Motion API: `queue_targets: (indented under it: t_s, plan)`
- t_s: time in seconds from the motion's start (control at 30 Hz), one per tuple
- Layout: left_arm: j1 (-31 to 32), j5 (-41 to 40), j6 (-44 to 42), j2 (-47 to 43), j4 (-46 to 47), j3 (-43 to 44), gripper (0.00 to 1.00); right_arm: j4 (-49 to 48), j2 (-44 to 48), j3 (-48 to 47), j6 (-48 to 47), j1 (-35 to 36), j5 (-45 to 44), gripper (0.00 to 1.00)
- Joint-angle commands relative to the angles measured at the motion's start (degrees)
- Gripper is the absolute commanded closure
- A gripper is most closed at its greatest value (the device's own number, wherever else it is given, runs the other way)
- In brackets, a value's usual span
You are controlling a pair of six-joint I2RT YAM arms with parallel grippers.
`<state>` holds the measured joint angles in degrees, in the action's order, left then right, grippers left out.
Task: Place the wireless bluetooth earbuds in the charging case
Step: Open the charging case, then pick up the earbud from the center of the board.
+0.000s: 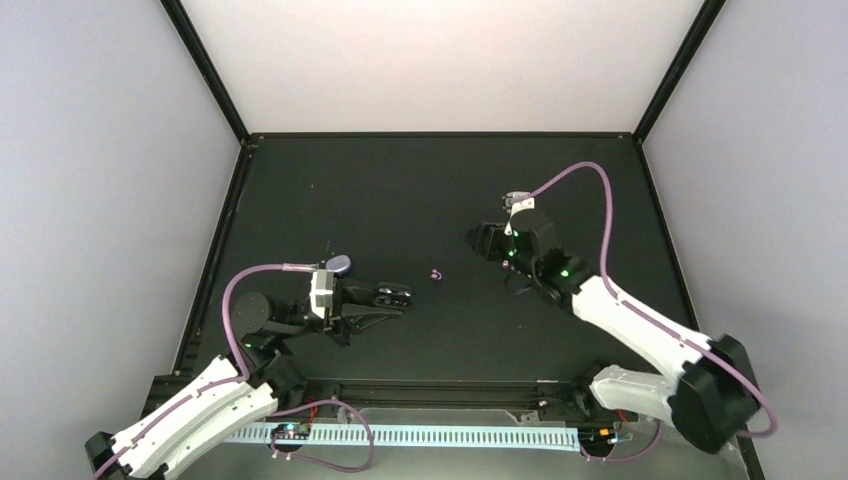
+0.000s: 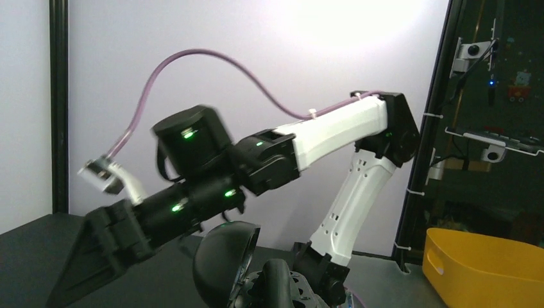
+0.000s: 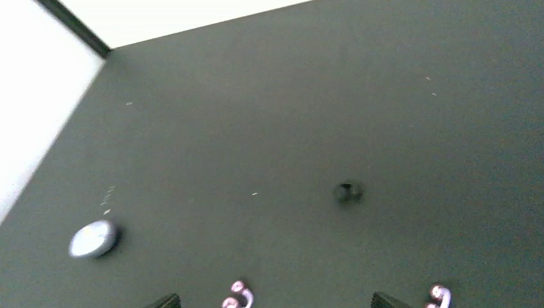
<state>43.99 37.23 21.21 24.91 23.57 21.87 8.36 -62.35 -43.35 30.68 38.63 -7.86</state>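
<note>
Right gripper (image 3: 276,303): fingers spread wide and low over the black table (image 3: 269,115). Only my two fingertips (image 3: 167,300) show at the lower edge of the wrist view, with nothing between them.

Left gripper (image 1: 398,296): pressed shut on what I take to be the black charging case (image 2: 221,260), its domed lid raised, held out toward my other arm.

Purple-pink earbuds (image 3: 238,294): they lie on the table just ahead of my right fingertips, one near each finger. Seen from above, they sit between my two grippers. A small black bud (image 3: 348,192) lies farther out, and a grey oval case (image 3: 93,239) rests off to one side, near my left wrist.

Handling, as I judge it: each bud is tiny, nearly weightless, hard-shelled and glossy. It should not deform under the pads, but it may roll or squirt sideways if pinched off-centre. The rounded body is the place to take hold, across its widest part, with both pads square to it and close to the table. The thin stem or hook gives too little surface. A light squeeze should be enough. The seating orientation cannot be read from these views, because the case's wells are hidden.
</note>
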Motion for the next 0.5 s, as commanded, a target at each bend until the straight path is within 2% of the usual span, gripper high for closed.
queue_targets:
  t_s: [0.0,0.2,0.47]
  plan:
    - [0.23,-0.22,-0.9,-0.85,-0.52,0.02,0.98,-11.61,-8.89,-0.76,5.4,-4.69,-0.33,0.24]
    - [0.22,-0.05,-2.11,-1.47,-1.66,0.28,0.98,-13.05,-26.46,-9.9,4.14,-9.65,1.59,0.3]
    - [0.22,0.24,-4.77,-2.37,-3.51,0.87,0.99,-10.63,-41.5,-20.44,2.7,-14.31,8.08,0.31]
